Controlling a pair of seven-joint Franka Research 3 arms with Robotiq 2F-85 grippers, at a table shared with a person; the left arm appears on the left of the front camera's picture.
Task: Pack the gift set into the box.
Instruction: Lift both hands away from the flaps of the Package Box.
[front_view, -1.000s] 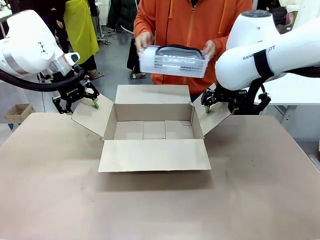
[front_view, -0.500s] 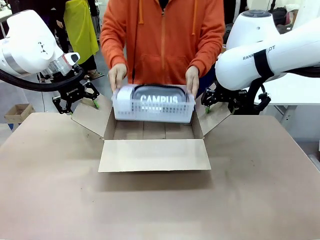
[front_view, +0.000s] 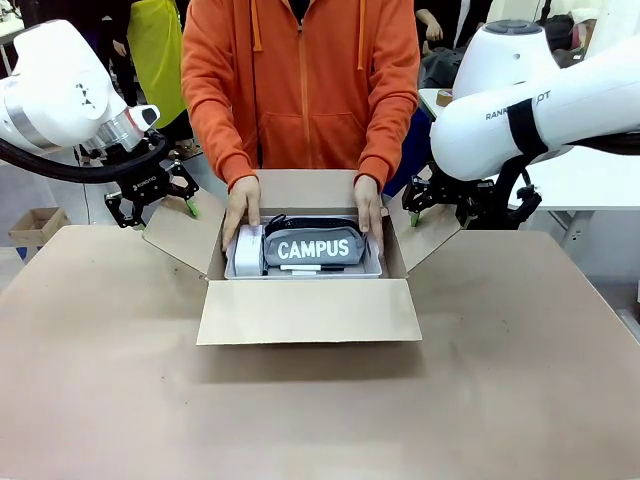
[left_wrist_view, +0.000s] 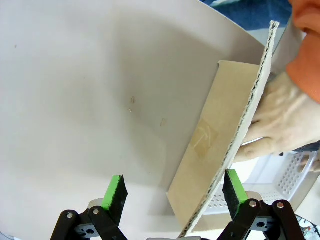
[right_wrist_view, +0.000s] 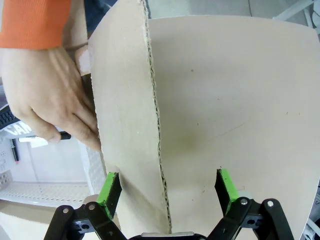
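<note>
Down it goes: half a second back the tray was hanging at the rim, and now the tray (front_view: 305, 274) sits inside the box (front_view: 308, 312). The grey CAMPUS pouch (front_view: 313, 248) faces up, and the person's hands (front_view: 243, 208) clasp both short ends of the tray. From the front, the left fingers (front_view: 151, 208) and right fingers (front_view: 440, 213) sit at the two side flaps, but this angle can't say whether they grip. The danger, as I read it: those hands are deep between the flaps, so an early fold would pinch knuckles. The tray also looks a snug fit, so it could wedge crooked.

Left wrist camera settles the grip. The fingers are spread wide, with the left flap (left_wrist_view: 215, 145) standing edge-on between the pads, close against one green pad (left_wrist_view: 234, 186) and well clear of the other. Nothing is clamped, so that flap could sag inward onto the hand (left_wrist_view: 282, 120) and the white lattice wall below it. The pale worktop (left_wrist_view: 75, 100) lies beyond.

Right wrist camera, same story: fingers wide, the right flap (right_wrist_view: 127, 100) straddled, its corrugated edge roughly midway between the pads. This camera adds the inside: a hand (right_wrist_view: 50, 90) pressed to the tray wall, and what looks like a dark pen (right_wrist_view: 14, 149) lying in it. The lettering is clipped at the edge here; the front camera gives it whole
</note>
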